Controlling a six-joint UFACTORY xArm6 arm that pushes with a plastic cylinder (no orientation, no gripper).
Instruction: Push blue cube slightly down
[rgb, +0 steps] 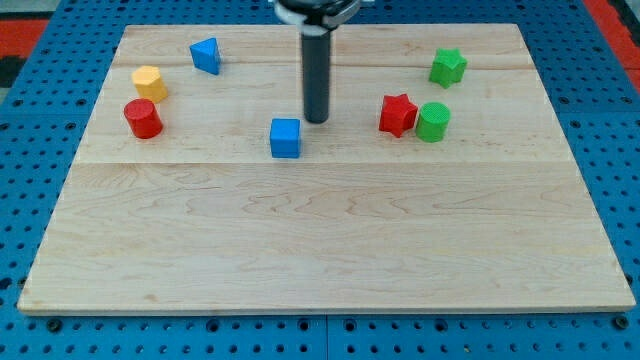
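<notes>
The blue cube (285, 137) sits on the wooden board (320, 250), a little left of the board's middle and in its upper half. My dark rod comes down from the view's top, and my tip (317, 120) rests on the board just up and to the right of the blue cube, a small gap apart from it.
A blue triangular block (206, 55), a yellow block (149, 82) and a red cylinder (143, 118) stand at the upper left. A red star (397, 114), a green cylinder (433, 122) and a green star (448, 67) stand at the upper right.
</notes>
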